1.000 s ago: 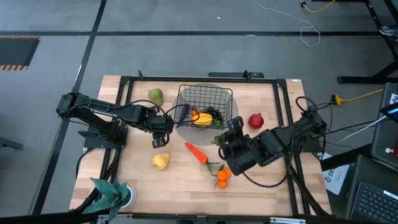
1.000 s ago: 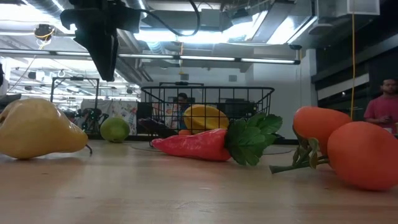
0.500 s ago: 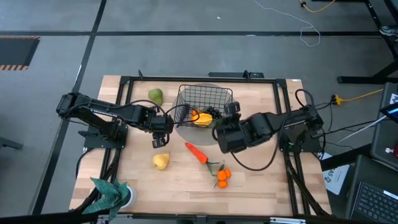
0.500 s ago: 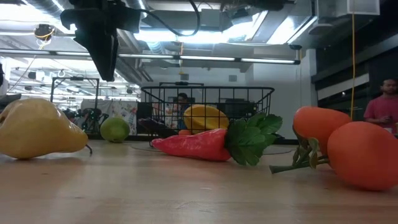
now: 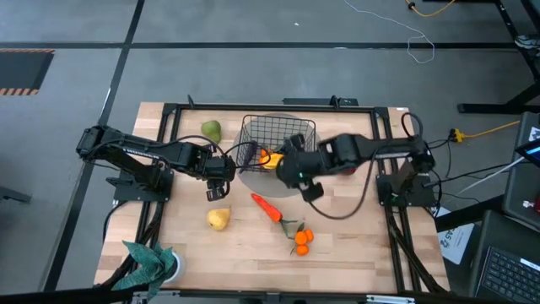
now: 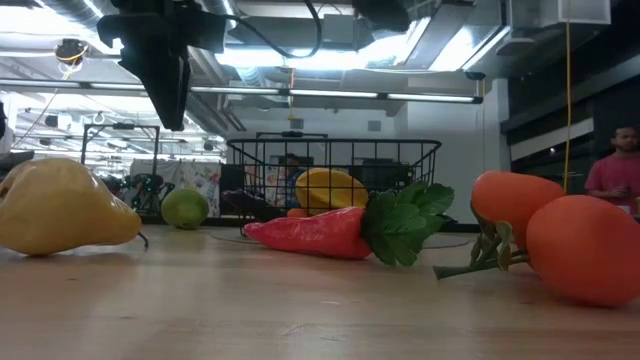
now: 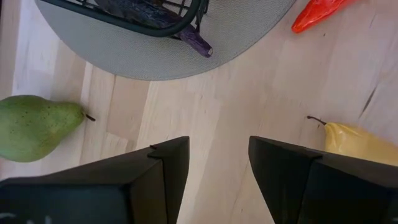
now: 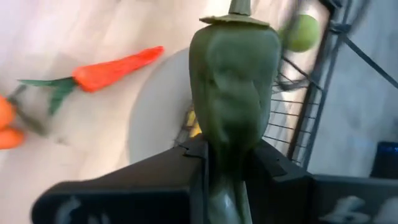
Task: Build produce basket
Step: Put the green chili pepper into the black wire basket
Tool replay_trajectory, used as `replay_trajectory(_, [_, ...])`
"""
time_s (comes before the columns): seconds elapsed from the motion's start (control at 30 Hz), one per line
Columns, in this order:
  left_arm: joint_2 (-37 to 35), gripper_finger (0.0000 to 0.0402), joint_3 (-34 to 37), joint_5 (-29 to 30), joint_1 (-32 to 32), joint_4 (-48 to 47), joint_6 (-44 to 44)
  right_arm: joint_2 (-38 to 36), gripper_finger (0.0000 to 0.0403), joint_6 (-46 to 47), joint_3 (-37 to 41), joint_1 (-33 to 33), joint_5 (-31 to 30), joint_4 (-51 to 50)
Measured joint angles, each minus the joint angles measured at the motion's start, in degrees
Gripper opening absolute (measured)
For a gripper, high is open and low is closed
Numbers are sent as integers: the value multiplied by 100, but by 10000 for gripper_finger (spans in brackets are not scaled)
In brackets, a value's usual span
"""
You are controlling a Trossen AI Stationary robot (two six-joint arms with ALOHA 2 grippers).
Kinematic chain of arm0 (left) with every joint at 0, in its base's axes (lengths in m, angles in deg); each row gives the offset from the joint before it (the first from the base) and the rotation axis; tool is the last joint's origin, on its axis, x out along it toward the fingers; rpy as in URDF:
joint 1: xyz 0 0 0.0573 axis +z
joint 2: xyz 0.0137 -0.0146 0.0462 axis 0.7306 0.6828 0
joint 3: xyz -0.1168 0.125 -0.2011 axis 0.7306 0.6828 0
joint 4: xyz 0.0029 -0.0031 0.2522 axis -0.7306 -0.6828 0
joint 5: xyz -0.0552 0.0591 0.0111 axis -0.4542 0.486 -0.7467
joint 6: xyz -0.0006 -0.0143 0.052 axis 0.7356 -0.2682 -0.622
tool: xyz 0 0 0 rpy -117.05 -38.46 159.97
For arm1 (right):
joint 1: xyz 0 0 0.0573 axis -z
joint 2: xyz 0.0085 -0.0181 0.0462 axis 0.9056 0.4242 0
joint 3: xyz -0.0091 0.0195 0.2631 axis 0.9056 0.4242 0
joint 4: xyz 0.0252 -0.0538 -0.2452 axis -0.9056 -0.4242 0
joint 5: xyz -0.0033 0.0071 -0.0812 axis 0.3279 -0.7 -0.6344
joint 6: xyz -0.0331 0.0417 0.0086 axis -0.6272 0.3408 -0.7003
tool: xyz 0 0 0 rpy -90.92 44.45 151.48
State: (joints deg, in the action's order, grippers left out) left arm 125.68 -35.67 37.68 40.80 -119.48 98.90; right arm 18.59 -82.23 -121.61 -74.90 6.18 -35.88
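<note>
Two arms over pale wood table (image 5: 354, 253), right gripper (image 8: 231, 163) clamping green pepper (image 8: 236, 106), left gripper (image 7: 217, 165) part open

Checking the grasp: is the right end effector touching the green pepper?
Touching. The right wrist view shows the right end effector clamped on the green pepper.

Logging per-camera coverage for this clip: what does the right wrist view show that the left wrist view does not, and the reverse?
Only the right wrist view shows the dark green pepper-like vegetable clamped between the right gripper fingers, plus the small oranges. Only the left wrist view shows the open left gripper, the yellow pear and a purple stem poking from the black wire-mesh basket. Both share the orange carrot, green pear and basket.
</note>
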Motion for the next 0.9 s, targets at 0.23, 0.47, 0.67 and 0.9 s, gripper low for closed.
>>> replay_trajectory(0.23, [0, 154, 0, 0, 0, -9, 53, 0, 49, -82, 0, 927, 348, 408])
replay_trajectory(0.47, [-251, 154, -13, 48, -1, -95, 193, 49, 49, 71, 0, 1732, 1104, 1090])
replay_trajectory(0.67, [-540, 154, 0, 57, -15, -3, 264, 458, 69, 390, 0, 2216, 1478, 1220])
replay_trajectory(0.9, [-686, 154, -13, 81, -169, 149, 395, 970, 135, 367, 7, 2455, 1115, 1305])
